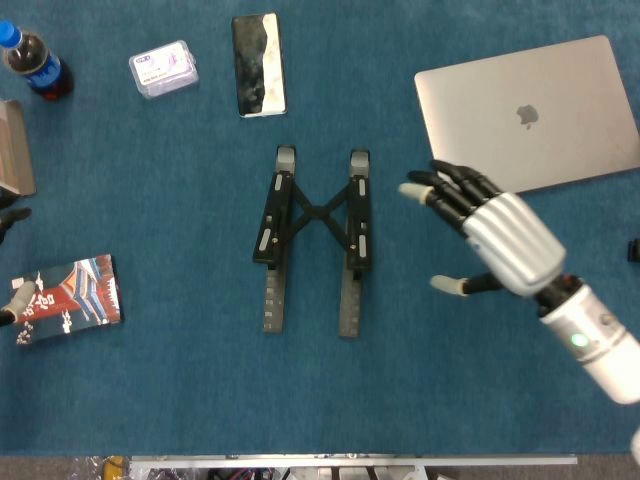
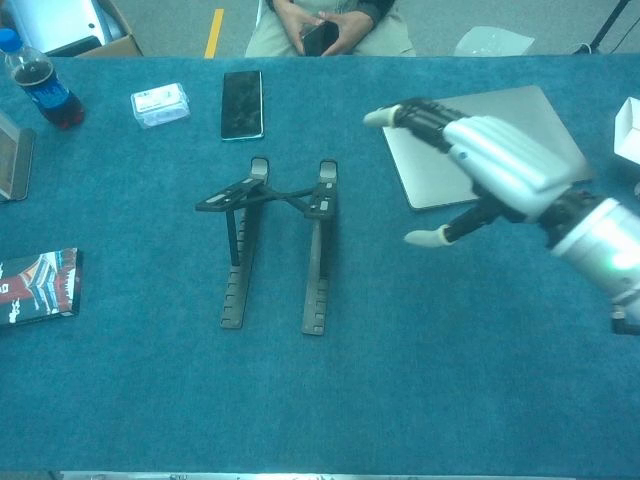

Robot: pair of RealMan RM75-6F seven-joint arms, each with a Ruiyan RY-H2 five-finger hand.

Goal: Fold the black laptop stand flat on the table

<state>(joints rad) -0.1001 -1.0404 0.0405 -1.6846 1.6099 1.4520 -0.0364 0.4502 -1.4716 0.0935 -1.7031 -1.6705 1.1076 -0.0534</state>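
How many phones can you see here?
2. One phone lies flat on the table beyond the laptop stand. Another phone is in the hands of a person sitting at the far edge, seen only from the chest camera.

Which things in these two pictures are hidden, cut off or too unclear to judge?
- Left hand: head view shows only fingertips at the left edge; chest view shows none, so its state is unknown.
- Right hand: covers part of the laptop in chest view.
- Laptop stand: hinge locks too small in both views.
- Small clear box: label too small.
- Bottle: cut by the edge in head view.
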